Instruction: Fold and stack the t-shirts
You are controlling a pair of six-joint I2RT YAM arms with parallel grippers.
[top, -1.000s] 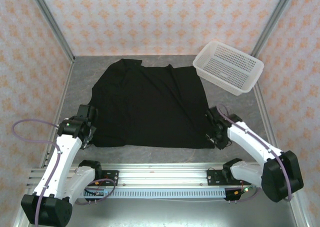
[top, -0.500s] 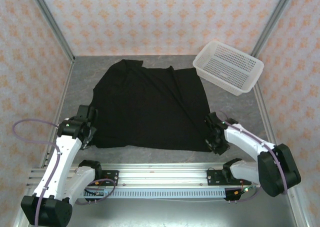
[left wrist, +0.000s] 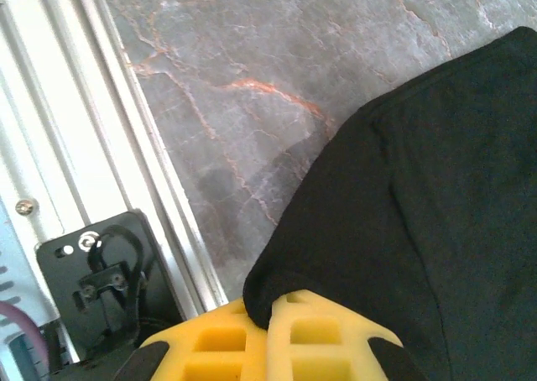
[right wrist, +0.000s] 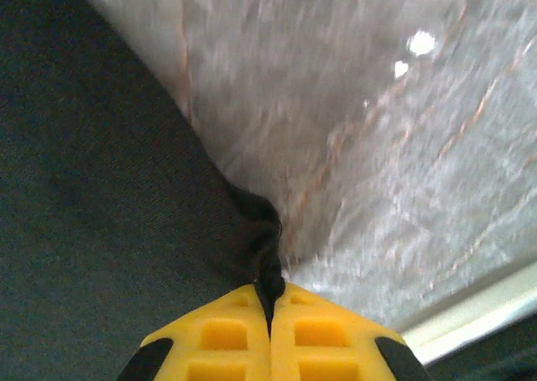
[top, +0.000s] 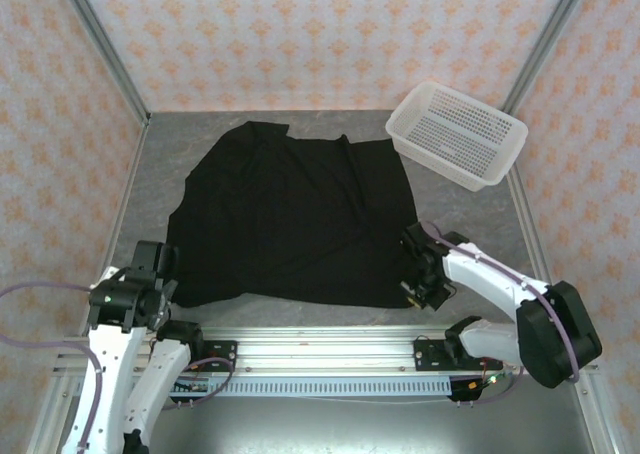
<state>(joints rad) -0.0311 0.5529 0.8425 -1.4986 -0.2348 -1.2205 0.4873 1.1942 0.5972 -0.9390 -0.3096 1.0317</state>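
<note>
A plain black t-shirt (top: 290, 219) lies spread over the grey marble table, its near hem toward the arms. My left gripper (top: 165, 296) is shut on the shirt's near left corner; in the left wrist view the black cloth (left wrist: 403, 221) is pinched between the yellow fingers (left wrist: 310, 339), lifted a little off the table. At the near right corner my right gripper (top: 412, 292) is also shut on the t-shirt, and the right wrist view shows a bunched fold of cloth (right wrist: 256, 230) squeezed between its yellow fingers (right wrist: 218, 339). No print shows on the upper side.
A white perforated basket (top: 456, 132) stands at the back right, tilted against the wall frame. The aluminium rail (top: 320, 349) with the arm bases runs along the near edge. Patterned walls enclose the table (top: 160, 164) on three sides.
The right gripper closed on the shirt's near right corner. The left arm pulled back toward the near rail, dragging the left corner and hem with it.
</note>
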